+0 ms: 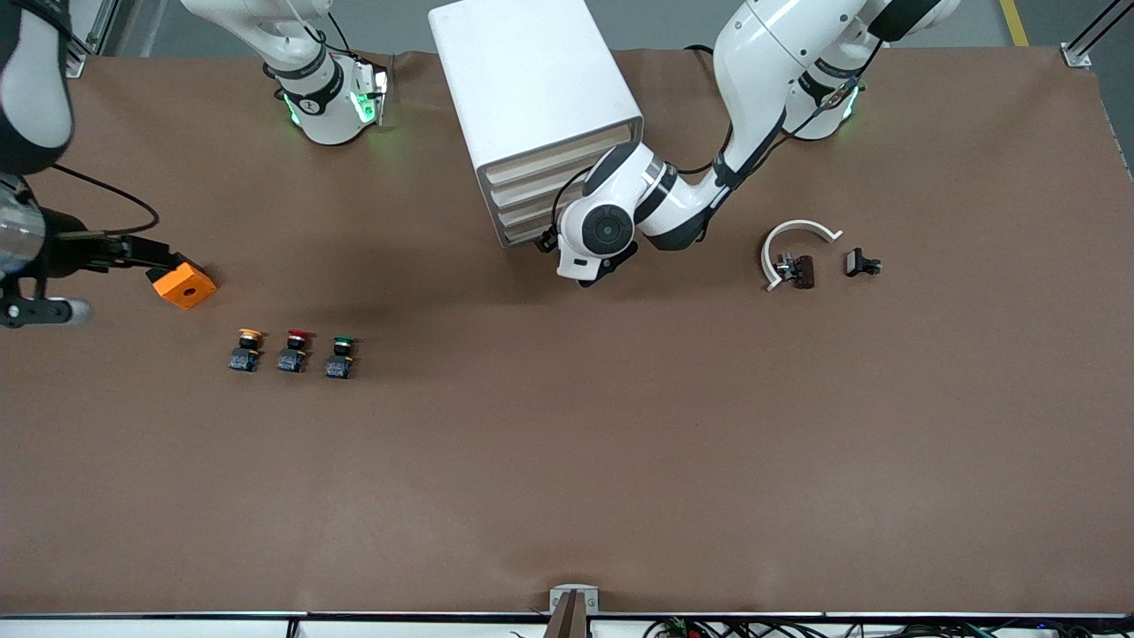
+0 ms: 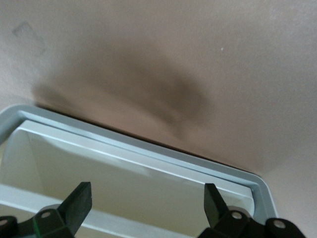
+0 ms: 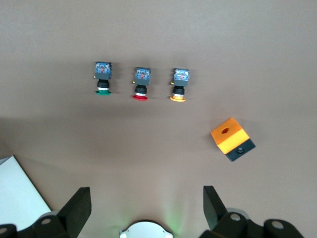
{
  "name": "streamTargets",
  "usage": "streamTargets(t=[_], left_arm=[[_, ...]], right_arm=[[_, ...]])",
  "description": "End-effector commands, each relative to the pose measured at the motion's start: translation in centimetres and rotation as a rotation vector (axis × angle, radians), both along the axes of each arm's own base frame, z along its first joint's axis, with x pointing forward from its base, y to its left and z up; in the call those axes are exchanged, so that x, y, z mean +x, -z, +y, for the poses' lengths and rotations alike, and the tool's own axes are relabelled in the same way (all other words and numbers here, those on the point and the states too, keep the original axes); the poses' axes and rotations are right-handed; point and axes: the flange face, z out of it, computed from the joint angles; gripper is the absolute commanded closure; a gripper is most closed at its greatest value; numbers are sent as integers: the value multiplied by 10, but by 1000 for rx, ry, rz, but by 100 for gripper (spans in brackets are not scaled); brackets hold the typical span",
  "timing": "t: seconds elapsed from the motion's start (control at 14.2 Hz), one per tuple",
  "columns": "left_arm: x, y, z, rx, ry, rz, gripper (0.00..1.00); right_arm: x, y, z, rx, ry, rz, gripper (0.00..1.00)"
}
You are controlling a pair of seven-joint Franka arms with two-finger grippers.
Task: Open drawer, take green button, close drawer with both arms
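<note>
The white cabinet (image 1: 532, 89) stands at the robots' side of the table, and its four cream drawer fronts (image 1: 532, 190) all look shut. My left gripper (image 1: 549, 241) is low, right in front of the lower drawers. In the left wrist view it (image 2: 146, 203) is open and empty, close to a cream drawer front (image 2: 124, 183). The green-capped button (image 1: 340, 354) stands on the open table, nearer the front camera, at the end of a row of three; it also shows in the right wrist view (image 3: 102, 79). My right gripper (image 1: 151, 257) (image 3: 146, 203) is open and empty, high over the table.
The red-capped button (image 1: 293, 350) and yellow-capped button (image 1: 245, 348) stand beside the green one. An orange box (image 1: 183, 285) lies toward the right arm's end. A white curved piece (image 1: 793, 239) and small black parts (image 1: 861, 263) lie toward the left arm's end.
</note>
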Motion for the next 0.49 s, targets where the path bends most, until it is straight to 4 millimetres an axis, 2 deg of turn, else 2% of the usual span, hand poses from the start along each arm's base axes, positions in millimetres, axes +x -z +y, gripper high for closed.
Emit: streamTargets(t=[0.0,0.07,0.21,0.35,0.42], left_arm=[[-2,-3,-2,1,-18,68,0],[-1,1,-2,1,-18,78,0],[4,2,-1,-1,-27,79,0],[23,-7,2,-15,-47,54,0],[42,-17,8,-29,-71,32,0]], right_arm=[[-2,-19,-25,2,4,-15,0],[-2,-28,-31,3,19,-31,0],[-1,-47,-30,-8,17,-45,0],[-1,-62,-29,-25,18,-55,0],[-1,-70,-32,-25,24,-72,0]])
